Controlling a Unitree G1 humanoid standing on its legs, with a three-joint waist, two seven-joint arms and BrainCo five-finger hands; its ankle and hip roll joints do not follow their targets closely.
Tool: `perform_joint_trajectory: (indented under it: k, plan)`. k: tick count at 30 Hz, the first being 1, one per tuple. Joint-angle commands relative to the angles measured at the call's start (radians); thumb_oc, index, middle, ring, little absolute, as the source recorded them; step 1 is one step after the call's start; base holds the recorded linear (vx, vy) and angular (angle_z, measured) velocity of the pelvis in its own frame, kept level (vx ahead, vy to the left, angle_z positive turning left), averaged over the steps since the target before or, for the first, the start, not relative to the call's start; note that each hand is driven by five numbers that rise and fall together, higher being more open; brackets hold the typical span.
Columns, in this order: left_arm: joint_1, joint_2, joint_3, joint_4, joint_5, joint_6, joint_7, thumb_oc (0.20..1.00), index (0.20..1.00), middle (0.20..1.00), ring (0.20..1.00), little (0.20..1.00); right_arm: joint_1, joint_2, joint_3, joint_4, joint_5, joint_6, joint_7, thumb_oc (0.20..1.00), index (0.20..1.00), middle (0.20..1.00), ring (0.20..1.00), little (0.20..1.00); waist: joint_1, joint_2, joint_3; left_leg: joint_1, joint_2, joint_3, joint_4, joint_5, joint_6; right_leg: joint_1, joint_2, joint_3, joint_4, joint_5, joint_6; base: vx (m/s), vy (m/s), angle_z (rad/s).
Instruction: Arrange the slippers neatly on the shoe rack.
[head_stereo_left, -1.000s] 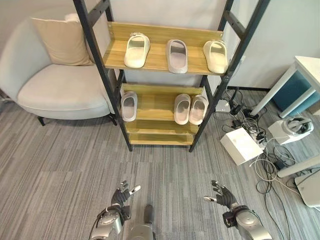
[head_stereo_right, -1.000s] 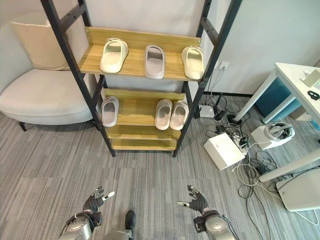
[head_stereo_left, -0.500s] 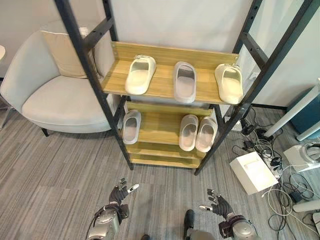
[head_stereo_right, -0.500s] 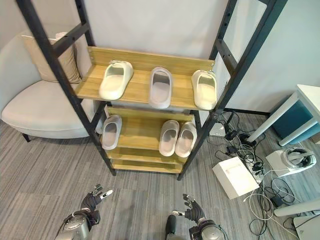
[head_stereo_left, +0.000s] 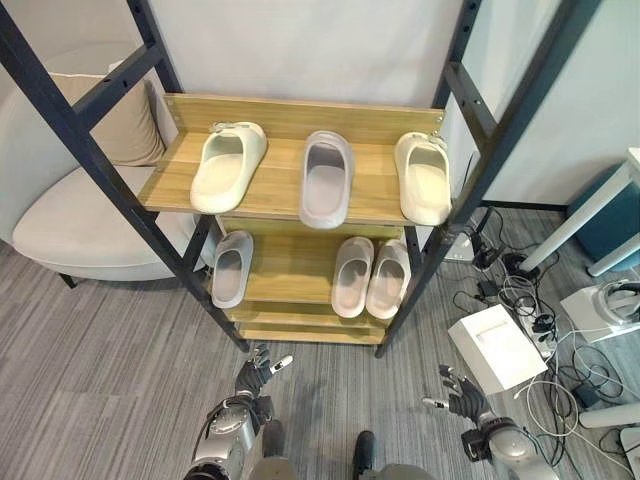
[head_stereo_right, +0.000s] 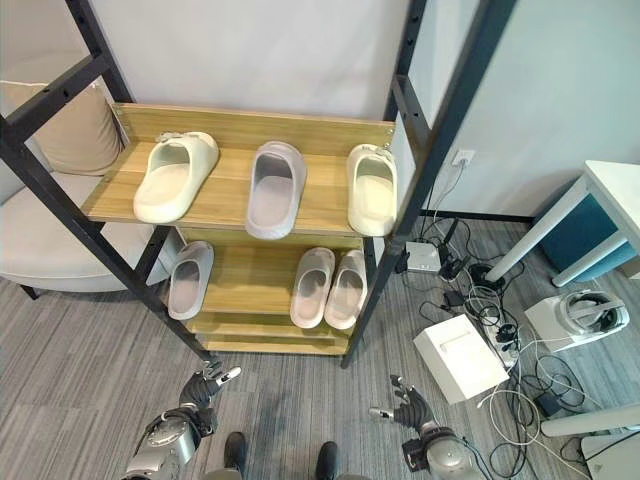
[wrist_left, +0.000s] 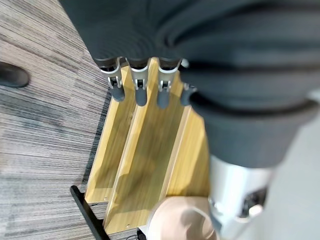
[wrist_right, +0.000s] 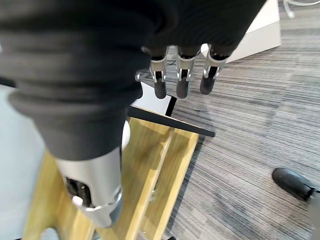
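Right robot hand (wrist_right: 181, 75), fingers relaxed, in front of shoe rack (wrist_right: 150, 170).

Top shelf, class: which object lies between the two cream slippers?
A grey slipper lies between the cream slippers in the left eye view.

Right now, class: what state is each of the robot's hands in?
Left hand: open, fingers relaxed, holding nothing.
Right hand: open, fingers spread, holding nothing.

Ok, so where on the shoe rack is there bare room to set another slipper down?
Middle shelf: a bare stretch of wood between the lone slipper at its left end and the pair at the right. Top shelf is crowded: cream slipper, grey slipper and right cream slipper leave only narrow gaps.
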Motion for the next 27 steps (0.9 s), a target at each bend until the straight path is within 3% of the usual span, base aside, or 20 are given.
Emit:
perform_joint_trajectory:
  k: [1,5,8,9,10,13,16,19,23,24,27]
  plan:
    - [-0.023,0.039,-0.011,-0.026,0.030,-0.035,-0.001,1.000,1.000,1.000,1.000,1.000,-0.047,0.010,-0.018,-0.056,-0.023,-0.027,0.000,1.000,1.000,1.000,1.000,1.000,0.027,-0.017,0.000,-0.003,-0.021,0.013,0.067,-0.081,0.021,0.012,-0.167,0.034,0.084,-0.058,0.141,0.02,0.109,-0.13]
    - [-0.019,0.050,0.002,-0.022,0.036,-0.032,-0.006,1.000,1.000,1.000,1.000,1.000,-0.057,-0.014,0.002,-0.131,-0.113,-0.028,0.002,1.000,1.000,1.000,1.000,1.000,0.034,-0.024,-0.004,0.011,-0.028,0.025,0.062,-0.092,0.028,0.012,-0.173,0.043,0.080,-0.047,0.149,0.03,0.058,-0.10]
    - [-0.010,0.067,0.039,-0.020,0.066,-0.036,-0.022,1.000,1.000,1.000,1.000,1.000,-0.007,-0.122,-0.015,-0.478,-0.218,-0.080,0.058,1.000,1.000,1.000,1.000,1.000,0.023,-0.030,-0.014,0.039,-0.029,0.041,0.046,-0.099,0.029,0.015,-0.171,0.053,0.069,-0.045,0.158,0.06,0.043,-0.13]
    - [-0.015,0.064,0.049,-0.006,0.065,-0.039,-0.025,1.000,1.000,1.000,1.000,1.000,0.038,-0.186,-0.067,-0.697,-0.172,-0.108,0.111,1.000,1.000,1.000,1.000,1.000,0.007,-0.033,-0.024,0.057,-0.025,0.051,0.032,-0.098,0.027,0.018,-0.168,0.056,0.064,-0.047,0.160,0.06,0.020,-0.15]
    - [-0.021,0.063,0.052,0.000,0.069,-0.040,-0.026,1.000,1.000,1.000,1.000,1.000,0.060,-0.204,-0.088,-0.769,-0.133,-0.124,0.133,1.000,1.000,1.000,1.000,1.000,0.000,-0.035,-0.027,0.063,-0.024,0.053,0.028,-0.098,0.027,0.019,-0.166,0.057,0.063,-0.048,0.160,0.06,0.019,-0.11]
    - [-0.013,0.054,0.048,0.001,0.076,-0.046,-0.032,1.000,1.000,1.000,1.000,1.000,0.097,-0.253,-0.166,-0.940,0.004,-0.149,0.187,1.000,1.000,1.000,1.000,1.000,-0.018,-0.035,-0.044,0.087,-0.019,0.062,0.014,-0.100,0.024,0.029,-0.160,0.059,0.054,-0.051,0.162,0.05,-0.002,-0.11]
    - [0.001,0.049,0.032,-0.037,0.069,-0.050,-0.037,1.000,1.000,1.000,1.000,1.000,0.052,-0.268,-0.225,-1.012,0.094,-0.169,0.180,1.000,1.000,1.000,1.000,1.000,-0.025,-0.032,-0.057,0.100,-0.016,0.063,0.008,-0.100,0.023,0.038,-0.155,0.058,0.050,-0.052,0.161,0.03,-0.008,-0.10]
    - [0.023,0.038,-0.010,-0.073,0.047,-0.047,-0.048,1.000,1.000,1.000,1.000,1.000,-0.109,-0.234,-0.233,-0.992,0.105,-0.178,0.092,1.000,1.000,1.000,1.000,1.000,-0.013,-0.021,-0.072,0.104,-0.017,0.056,0.001,-0.100,0.024,0.046,-0.154,0.048,0.044,-0.048,0.161,0.02,0.008,-0.09]
    - [0.022,0.027,-0.041,-0.082,0.034,-0.040,-0.035,1.000,1.000,1.000,1.000,1.000,-0.321,-0.170,-0.168,-0.905,-0.105,-0.161,-0.067,1.000,1.000,1.000,1.000,1.000,0.016,-0.015,-0.078,0.105,-0.023,0.041,-0.002,-0.103,0.029,0.054,-0.157,0.035,0.039,-0.044,0.160,0.01,0.020,0.06]
    - [0.022,0.027,-0.041,-0.082,0.034,-0.040,-0.035,1.000,1.000,1.000,1.000,1.000,-0.322,-0.170,-0.168,-0.905,-0.105,-0.162,-0.068,1.000,1.000,1.000,1.000,1.000,0.015,-0.015,-0.078,0.105,-0.023,0.041,-0.002,-0.103,0.029,0.054,-0.157,0.035,0.039,-0.044,0.160,0.02,0.017,0.13]
    - [0.027,0.024,-0.080,-0.066,0.029,-0.028,-0.025,1.000,1.000,1.000,1.000,1.000,-0.548,-0.117,-0.090,-0.740,-0.227,-0.113,-0.211,1.000,1.000,1.000,1.000,1.000,0.077,-0.021,-0.080,0.097,-0.031,0.019,0.000,-0.106,0.035,0.066,-0.162,0.011,0.035,-0.039,0.161,0.03,0.025,0.19]
